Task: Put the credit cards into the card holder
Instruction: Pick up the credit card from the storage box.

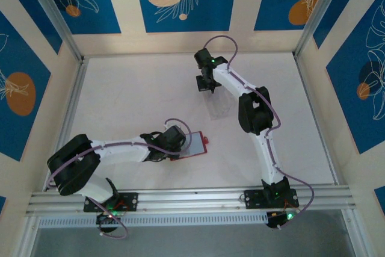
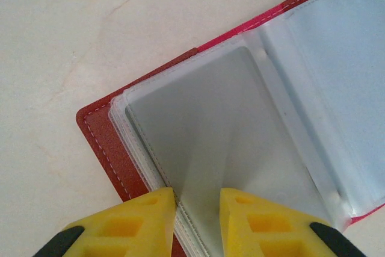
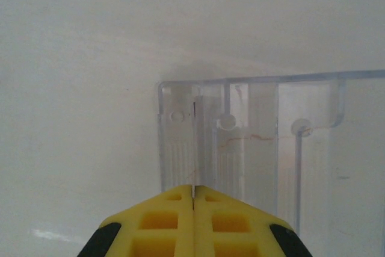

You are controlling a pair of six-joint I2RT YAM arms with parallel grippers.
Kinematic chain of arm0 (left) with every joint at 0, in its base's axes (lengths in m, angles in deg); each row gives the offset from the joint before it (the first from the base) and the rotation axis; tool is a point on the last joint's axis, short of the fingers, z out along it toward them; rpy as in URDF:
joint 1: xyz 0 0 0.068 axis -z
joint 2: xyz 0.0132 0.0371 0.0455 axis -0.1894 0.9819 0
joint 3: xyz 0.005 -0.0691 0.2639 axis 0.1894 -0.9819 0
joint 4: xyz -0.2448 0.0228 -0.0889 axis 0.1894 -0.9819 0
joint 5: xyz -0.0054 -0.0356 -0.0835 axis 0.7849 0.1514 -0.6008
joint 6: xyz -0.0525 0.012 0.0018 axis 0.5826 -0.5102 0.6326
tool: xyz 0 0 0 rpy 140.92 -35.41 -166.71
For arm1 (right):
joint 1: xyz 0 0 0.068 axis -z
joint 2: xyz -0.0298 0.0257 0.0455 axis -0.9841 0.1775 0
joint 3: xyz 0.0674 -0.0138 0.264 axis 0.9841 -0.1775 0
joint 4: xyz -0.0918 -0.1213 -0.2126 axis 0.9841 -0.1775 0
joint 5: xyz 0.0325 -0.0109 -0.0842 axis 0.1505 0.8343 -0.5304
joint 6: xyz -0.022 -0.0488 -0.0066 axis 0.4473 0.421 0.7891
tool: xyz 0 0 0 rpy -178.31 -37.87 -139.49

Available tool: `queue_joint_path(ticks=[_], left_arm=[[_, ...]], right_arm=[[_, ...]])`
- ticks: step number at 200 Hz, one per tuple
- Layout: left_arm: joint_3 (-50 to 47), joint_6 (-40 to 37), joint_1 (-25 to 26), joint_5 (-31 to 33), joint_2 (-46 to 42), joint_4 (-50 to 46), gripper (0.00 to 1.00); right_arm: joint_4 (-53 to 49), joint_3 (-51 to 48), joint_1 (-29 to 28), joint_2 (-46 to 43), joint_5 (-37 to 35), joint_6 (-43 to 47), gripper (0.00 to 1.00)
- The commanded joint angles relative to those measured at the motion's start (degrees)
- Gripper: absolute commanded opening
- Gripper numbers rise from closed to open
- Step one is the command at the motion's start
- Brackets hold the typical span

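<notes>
One small red folding card holder (image 2: 107,144) lies open on the pale table (image 1: 138,94), clear plastic sleeves up. Left gripper (image 2: 197,224): yellow jaws slightly apart astride the sleeves' near edge; whether they pinch it cannot be told. Right gripper (image 3: 194,221), jaws nearly shut, grips a clear plastic compartment tray (image 3: 258,130) farther back.

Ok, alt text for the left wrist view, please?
The red wallet lies open on the pale table, clear sleeves showing. The left gripper's yellow fingers straddle a sleeve's near edge; whether they pinch it is unclear.
</notes>
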Motion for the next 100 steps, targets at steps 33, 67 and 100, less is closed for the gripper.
queue_joint_path(ticks=[33, 67, 100], left_arm=[[-2.6, 1.2, -0.2, -2.2, 0.4, -5.6, 0.25], [-2.5, 1.0, -0.2, -2.3, 0.3, -5.7, 0.25], [-2.4, 0.2, -0.2, -3.1, -0.1, -5.0, 0.26]], right_arm=[[-2.1, 1.0, -0.7, -6.1, 1.0, 1.2, 0.0], [2.9, -11.4, -1.4, -20.9, 8.8, -1.1, 0.0], [17.1, -36.2, -1.5, -36.4, 27.9, -7.6, 0.0]])
